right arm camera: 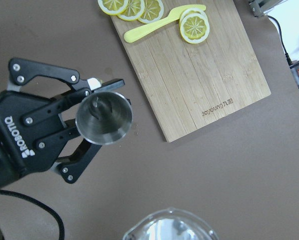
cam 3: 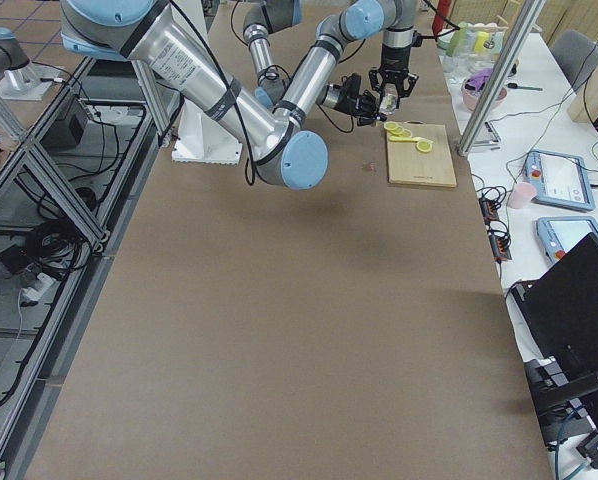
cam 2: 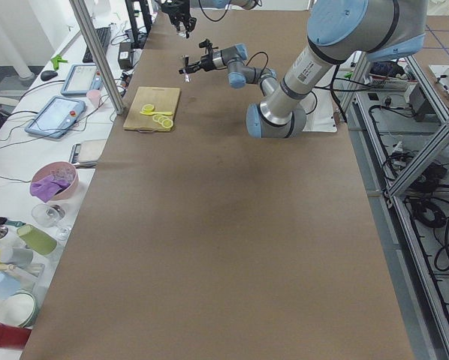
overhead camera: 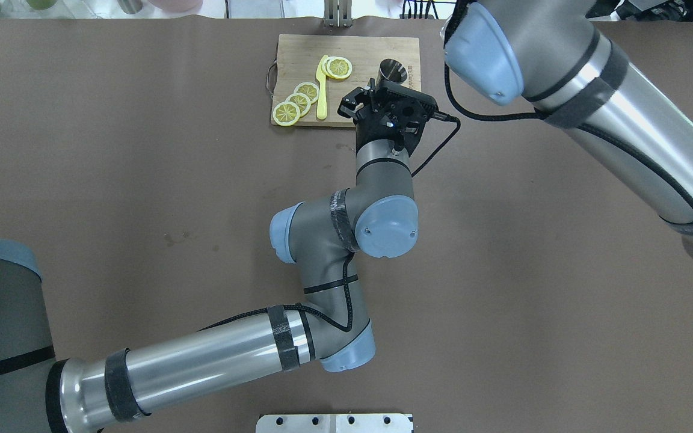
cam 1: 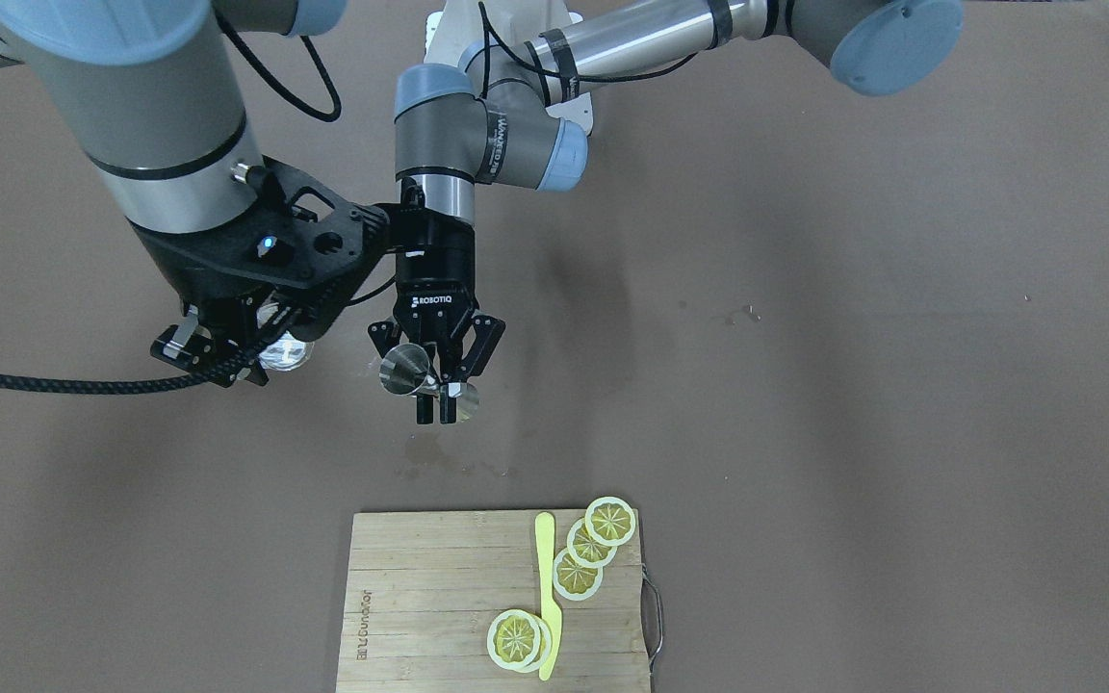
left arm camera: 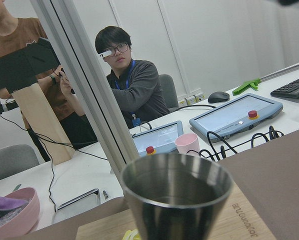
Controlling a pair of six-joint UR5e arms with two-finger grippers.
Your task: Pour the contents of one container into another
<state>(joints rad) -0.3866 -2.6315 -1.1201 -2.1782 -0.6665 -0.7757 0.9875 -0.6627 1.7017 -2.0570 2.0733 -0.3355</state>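
My left gripper (cam 1: pixel 437 411) is shut on the narrow waist of the silver metal jigger (cam 1: pixel 407 371), holding it above the brown table. The jigger leans with its wide mouth toward the glass's side. Its open mouth (right arm camera: pixel 104 118) faces the right wrist camera, and its cup (left arm camera: pixel 179 197) fills the lower part of the left wrist view; I cannot tell whether it holds liquid. The small clear glass (cam 1: pixel 287 352) sits in my right gripper (cam 1: pixel 251 358), just beside the jigger and clear of it. Only the glass rim (right arm camera: pixel 169 226) shows in the right wrist view. The right fingers are mostly hidden.
A wooden cutting board (cam 1: pixel 439 616) with several lemon slices (cam 1: pixel 609 521) and a yellow knife (cam 1: pixel 547 592) lies near the operators' edge of the table. Wet marks (cam 1: pixel 439 460) stain the table below the jigger. One person sits and another stands past that edge.
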